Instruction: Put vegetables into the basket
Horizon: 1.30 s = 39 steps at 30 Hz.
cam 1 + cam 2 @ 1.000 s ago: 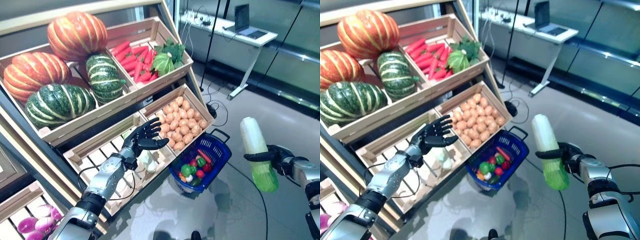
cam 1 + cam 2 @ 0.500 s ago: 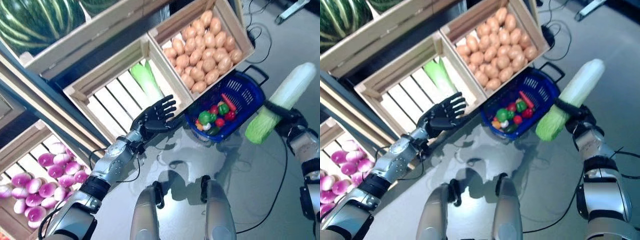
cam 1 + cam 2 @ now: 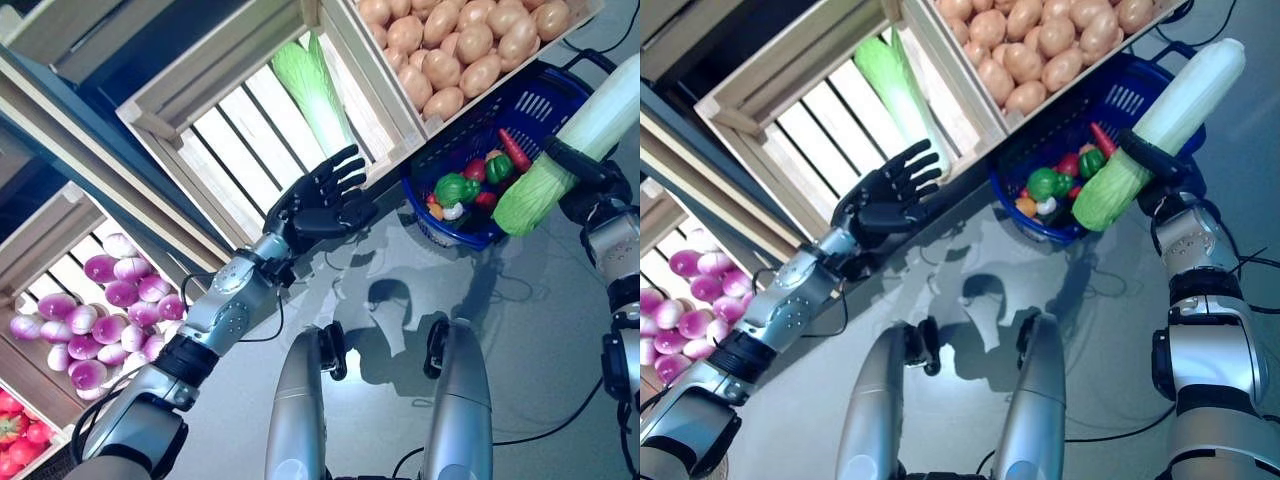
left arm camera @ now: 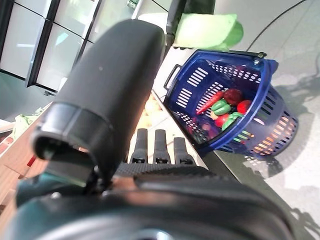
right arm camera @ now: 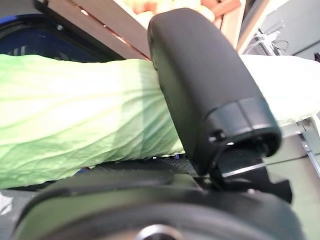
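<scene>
My right hand [image 3: 1158, 178] is shut on a long cabbage, white at one end and leafy green at the other [image 3: 1160, 130], and holds it slanted over the rim of the blue plastic basket [image 3: 540, 100]. The cabbage also shows in the right wrist view [image 5: 75, 125]. The basket stands on the floor under the stand's front and holds small red, green and orange vegetables [image 3: 470, 185]; it shows in the left wrist view too [image 4: 230, 100]. My left hand [image 3: 320, 205] is open, fingers straight, in front of the slatted crate [image 3: 250, 130], left of the basket.
The wooden stand [image 3: 120, 170] runs along the left and top. A second long green cabbage [image 3: 312, 100] lies in the slatted crate just beyond my left hand. A crate of tan round vegetables [image 3: 450, 50] overhangs the basket. Grey floor lies to the right.
The camera has tilted further down and the picture shifted. My right hand has brought the cabbage closer, over the basket's rim. My left hand stays open by the slatted crate.
</scene>
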### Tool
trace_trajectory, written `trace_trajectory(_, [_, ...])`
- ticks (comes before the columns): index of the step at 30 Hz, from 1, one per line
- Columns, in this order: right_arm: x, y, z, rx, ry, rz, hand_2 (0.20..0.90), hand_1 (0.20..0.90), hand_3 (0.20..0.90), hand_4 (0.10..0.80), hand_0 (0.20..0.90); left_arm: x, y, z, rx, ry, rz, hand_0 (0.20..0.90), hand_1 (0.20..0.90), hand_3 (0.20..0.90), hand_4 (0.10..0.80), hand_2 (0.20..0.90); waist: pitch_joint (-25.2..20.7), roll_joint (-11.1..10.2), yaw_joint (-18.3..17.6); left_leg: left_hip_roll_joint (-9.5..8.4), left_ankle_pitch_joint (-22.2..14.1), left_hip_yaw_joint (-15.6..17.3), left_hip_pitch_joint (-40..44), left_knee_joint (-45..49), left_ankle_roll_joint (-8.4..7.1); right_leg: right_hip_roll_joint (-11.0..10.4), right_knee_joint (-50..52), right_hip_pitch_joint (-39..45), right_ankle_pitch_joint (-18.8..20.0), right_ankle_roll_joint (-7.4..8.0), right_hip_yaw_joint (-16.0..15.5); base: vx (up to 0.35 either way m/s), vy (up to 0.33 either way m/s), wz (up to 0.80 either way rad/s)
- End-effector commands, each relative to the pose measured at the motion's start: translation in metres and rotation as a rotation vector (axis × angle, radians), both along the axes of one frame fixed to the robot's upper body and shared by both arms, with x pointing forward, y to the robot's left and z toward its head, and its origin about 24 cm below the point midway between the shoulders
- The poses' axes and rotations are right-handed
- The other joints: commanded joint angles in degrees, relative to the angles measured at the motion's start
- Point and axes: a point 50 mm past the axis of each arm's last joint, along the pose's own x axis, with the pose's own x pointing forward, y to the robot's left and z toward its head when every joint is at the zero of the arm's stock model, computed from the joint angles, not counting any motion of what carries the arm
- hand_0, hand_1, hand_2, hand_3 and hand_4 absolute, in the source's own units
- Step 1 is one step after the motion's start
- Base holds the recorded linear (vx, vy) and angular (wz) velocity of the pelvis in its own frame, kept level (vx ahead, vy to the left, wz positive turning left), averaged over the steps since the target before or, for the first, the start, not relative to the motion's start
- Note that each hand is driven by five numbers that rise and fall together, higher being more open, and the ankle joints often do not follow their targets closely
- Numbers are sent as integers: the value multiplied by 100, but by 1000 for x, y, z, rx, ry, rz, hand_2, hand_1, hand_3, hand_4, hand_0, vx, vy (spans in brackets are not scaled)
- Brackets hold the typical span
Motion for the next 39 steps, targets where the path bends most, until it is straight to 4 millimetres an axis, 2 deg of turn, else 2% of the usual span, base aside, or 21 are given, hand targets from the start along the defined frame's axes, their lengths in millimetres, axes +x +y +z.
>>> trace_trajectory(1, [-3, -6, 69, -53, -209, -17, 300, 300, 300, 400, 300, -12, -8, 72, -93, -325, -65, 900, 900, 900, 800, 900, -191, 26, 77, 45, -275, 62, 141, 48, -44, -11, 107, 353, -36, -392, 16, -42, -55, 10])
trace_trajectory(5, [-1, -4, 72, -36, -202, -2, 300, 300, 300, 400, 300, -12, -6, 83, -85, -347, -71, 900, 900, 900, 800, 900, -165, 34, 164, 47, -292, -2, -102, 203, -9, -34, 338, 117, -102, -382, 7, -30, -79, 13])
trace_trajectory(6, [1, -2, 71, -36, -187, -9, 338, 338, 338, 425, 338, -11, -6, 85, -84, -348, -74, 900, 900, 900, 800, 900, -138, 42, 197, 38, -279, -18, -159, 222, 5, -35, 398, 51, -105, -372, -2, -19, -49, 8])
trace_trajectory(7, [3, 1, 71, -40, -176, -23, 900, 900, 900, 800, 900, -11, -6, 85, -83, -349, -75, 900, 900, 900, 800, 900, -127, 43, 219, 31, -254, -31, -204, 220, -2, -27, 426, 4, -101, -361, -3, -21, -56, 8])
trace_trajectory(13, [6, 6, 71, -39, -168, -29, 900, 900, 900, 800, 900, -14, -6, 89, -68, -375, -81, 900, 900, 900, 800, 900, -111, -6, 286, 27, -168, -71, -157, 40, -11, -11, 287, 46, -6, -303, -68, -1, -13, 2])
trace_trajectory(27, [0, -9, 52, 29, -123, -86, 900, 900, 900, 800, 900, -14, -6, 92, -63, -365, -93, 900, 900, 900, 800, 900, -116, -141, 304, 94, -144, -38, 167, -184, -2, 2, -15, 349, 185, -222, -125, 11, -1, 0])
trace_trajectory(34, [-6, -20, 38, 57, -51, -230, 900, 900, 900, 800, 900, -14, -6, 88, -60, -355, -86, 900, 900, 900, 800, 900, -167, -206, 313, 123, -106, -5, 375, -360, -5, 49, -219, 554, 252, -214, -150, 5, -3, -2])
trace_trajectory(36, [-9, -24, 42, -7, -43, -331, 900, 900, 900, 800, 900, -14, -3, 90, -61, -381, -29, 900, 900, 900, 800, 900, -190, -231, 316, 128, -104, -9, 439, -398, 0, 54, -282, 622, 277, -217, -167, 35, -21, 0])
trace_trajectory(38, [-11, -24, 48, -58, -79, -383, 900, 900, 900, 800, 900, -16, 4, 99, 0, -496, 120, 900, 900, 900, 800, 900, -204, -258, 301, 135, -116, -13, 484, -397, 10, 76, -314, 671, 283, -221, -170, 54, -14, -2])
trace_trajectory(39, [-10, -19, 52, -102, -115, -388, 900, 900, 900, 800, 900, -21, 8, 114, 100, -641, 264, 900, 900, 900, 800, 900, -225, -284, 296, 142, -114, -7, 496, -385, 8, 90, -318, 694, 280, -225, -169, 57, -23, -3])
